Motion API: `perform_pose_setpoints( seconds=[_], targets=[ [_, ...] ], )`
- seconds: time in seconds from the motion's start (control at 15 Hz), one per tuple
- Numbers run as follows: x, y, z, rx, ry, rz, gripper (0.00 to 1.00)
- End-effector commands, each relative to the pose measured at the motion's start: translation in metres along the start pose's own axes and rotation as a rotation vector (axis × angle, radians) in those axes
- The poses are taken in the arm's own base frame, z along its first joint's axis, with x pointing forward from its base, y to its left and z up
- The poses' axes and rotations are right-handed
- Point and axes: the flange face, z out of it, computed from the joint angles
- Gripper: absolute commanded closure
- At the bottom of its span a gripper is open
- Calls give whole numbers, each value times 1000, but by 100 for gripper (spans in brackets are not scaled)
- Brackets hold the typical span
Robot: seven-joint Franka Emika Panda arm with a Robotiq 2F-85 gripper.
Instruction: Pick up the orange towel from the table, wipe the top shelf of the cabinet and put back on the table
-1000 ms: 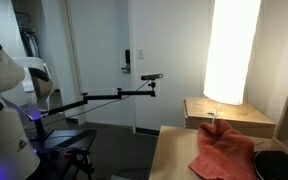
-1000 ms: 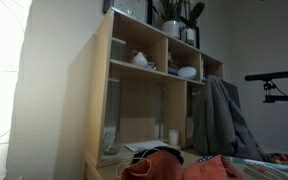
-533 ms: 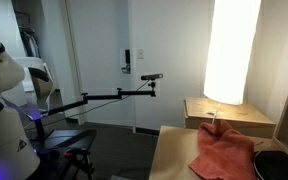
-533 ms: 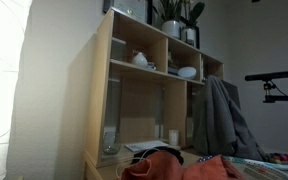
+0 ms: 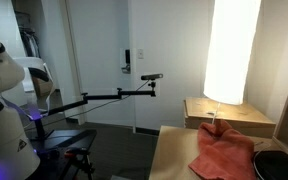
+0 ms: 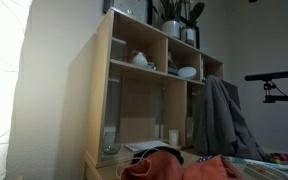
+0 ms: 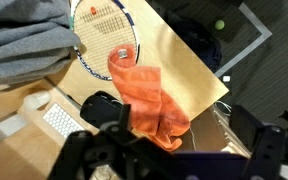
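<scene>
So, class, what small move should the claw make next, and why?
Probably lower the claw toward the orange towel. In the wrist view its jaws stand open and empty, and the towel lies bunched on the table below it, not yet grasped, so descending onto it seems the sensible step.

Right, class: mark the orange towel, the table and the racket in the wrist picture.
orange towel (image 7: 144, 100), wrist view, middle of the folded cloth.
table (image 7: 191, 72), wrist view, bare top beside the towel.
racket (image 7: 106, 28), wrist view, the strung head.
</scene>
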Motion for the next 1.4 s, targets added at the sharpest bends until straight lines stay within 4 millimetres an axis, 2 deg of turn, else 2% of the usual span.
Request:
perform_pose_setpoints(
  seconds=[0.0,0.47,0.6,1.33],
  targets=[
    [14,-1,0,-51,61,-116,0],
    [52,-2,-7,-185,291,-388,0],
    [59,1,-4,-192,324,-411,0],
    [87,26,27,-123,231,-354,0]
  ],
)
